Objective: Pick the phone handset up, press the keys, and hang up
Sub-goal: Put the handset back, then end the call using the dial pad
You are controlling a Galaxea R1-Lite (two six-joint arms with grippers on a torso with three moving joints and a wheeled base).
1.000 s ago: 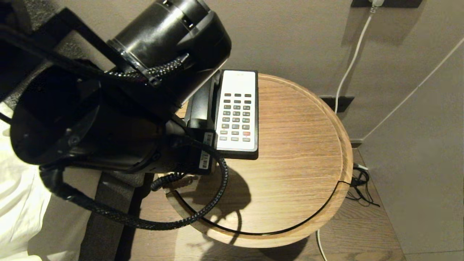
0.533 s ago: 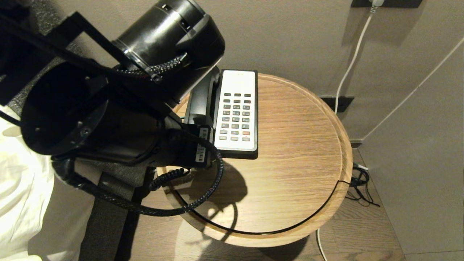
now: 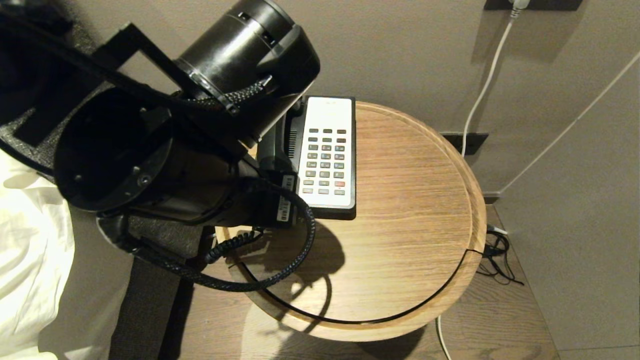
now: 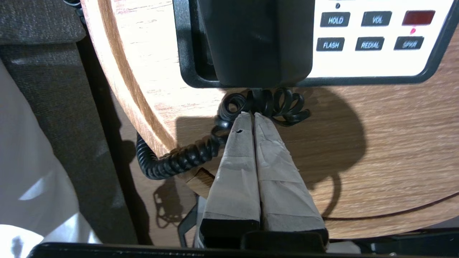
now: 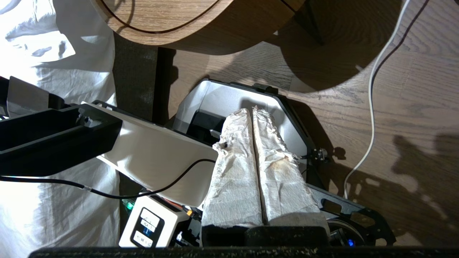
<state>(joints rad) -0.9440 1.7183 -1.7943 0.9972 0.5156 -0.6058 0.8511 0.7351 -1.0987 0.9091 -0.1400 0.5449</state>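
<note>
The black phone handset [image 4: 251, 39] lies in the cradle of the black-and-white phone base [image 3: 327, 112], at the back left of the round wooden table [image 3: 410, 225]. In the head view my left arm covers most of the handset [image 3: 272, 155]. The keys [image 3: 326, 160] sit in the white faceplate, and their lowest rows [image 4: 369, 32] show in the left wrist view. My left gripper [image 4: 254, 114] is shut and empty, its tips just short of the handset's near end, above the coiled cord [image 4: 186, 157]. My right gripper [image 5: 252, 109] is shut and parked low over my own base.
The coiled cord [image 3: 232, 245] hangs over the table's left edge. White bed linen [image 3: 25, 250] lies to the left. A white cable [image 3: 480, 100] runs down the wall, and dark cables [image 3: 495, 255] lie on the floor at the right.
My left arm has shifted a little to the right in the head view. The phone and the table have not moved.
</note>
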